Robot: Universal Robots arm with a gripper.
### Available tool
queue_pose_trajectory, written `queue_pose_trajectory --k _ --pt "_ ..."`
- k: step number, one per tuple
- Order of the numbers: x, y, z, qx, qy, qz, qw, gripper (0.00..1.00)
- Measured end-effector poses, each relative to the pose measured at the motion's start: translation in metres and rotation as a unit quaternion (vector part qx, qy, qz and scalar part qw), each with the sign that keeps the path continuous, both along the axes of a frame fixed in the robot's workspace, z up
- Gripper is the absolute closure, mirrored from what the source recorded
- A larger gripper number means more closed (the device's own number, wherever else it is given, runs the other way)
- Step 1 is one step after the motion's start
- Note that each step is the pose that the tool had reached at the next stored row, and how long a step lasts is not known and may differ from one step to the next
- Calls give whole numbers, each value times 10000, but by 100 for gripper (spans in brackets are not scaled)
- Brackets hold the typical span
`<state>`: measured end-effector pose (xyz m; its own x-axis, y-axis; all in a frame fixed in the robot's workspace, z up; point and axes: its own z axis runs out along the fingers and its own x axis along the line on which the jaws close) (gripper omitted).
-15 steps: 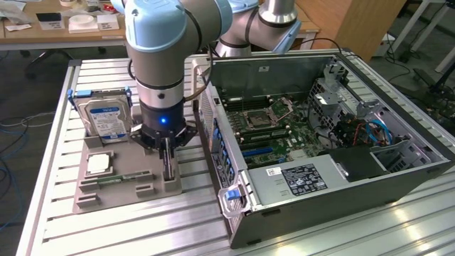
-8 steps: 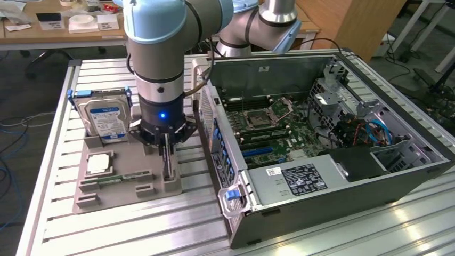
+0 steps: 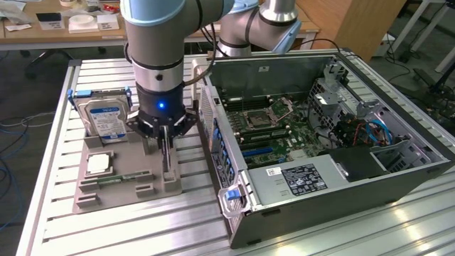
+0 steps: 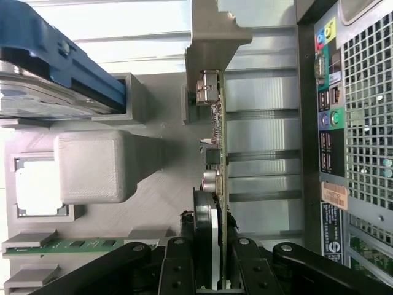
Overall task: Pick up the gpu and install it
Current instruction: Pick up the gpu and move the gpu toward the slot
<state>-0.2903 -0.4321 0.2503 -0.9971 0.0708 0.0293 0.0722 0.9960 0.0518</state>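
Observation:
The gpu (image 3: 166,158) hangs on edge just above its slot in the grey parts holder (image 3: 117,194), beside the open computer case (image 3: 320,144). In the wrist view the gpu (image 4: 216,141) is seen edge on: green board, black cooler, and the silver end bracket (image 4: 212,37) at the far end. My gripper (image 3: 165,143) hangs straight down over the card. In the wrist view the gripper (image 4: 212,270) has one black finger (image 4: 178,270) on each face of the card, pressed against it. The card has been lifted out of its slot.
A silver hard drive (image 3: 105,118) in a blue carrier (image 4: 61,55) stands at the holder's far end. A processor (image 3: 98,162) and a green memory stick (image 3: 117,178) lie in other slots. The case's rear port panel (image 4: 350,123) is close beside the gpu. Ribbed aluminium table (image 3: 142,234) below.

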Motion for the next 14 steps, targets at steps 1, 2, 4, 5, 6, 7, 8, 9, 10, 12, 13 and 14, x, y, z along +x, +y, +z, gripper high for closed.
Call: queue_pose_trajectory --k 1,2,4,5,6,7,8,9,10,12,13,14 --pt "0 0 33 3 0 0 10000 72" --pt "0 0 67 7 0 0 10000 72" --pt "0 0 140 13 0 0 10000 72" --pt "0 0 179 17 0 0 10000 72" --pt "0 0 216 20 0 0 10000 72" --pt "0 0 253 24 0 0 10000 72" --pt "0 0 289 28 0 0 10000 72" --pt "0 0 324 32 0 0 10000 72" --pt "0 0 359 36 0 0 10000 72" --pt "0 0 432 44 0 0 10000 72" --pt "0 0 466 48 0 0 10000 72" --pt "0 0 501 52 0 0 10000 72"
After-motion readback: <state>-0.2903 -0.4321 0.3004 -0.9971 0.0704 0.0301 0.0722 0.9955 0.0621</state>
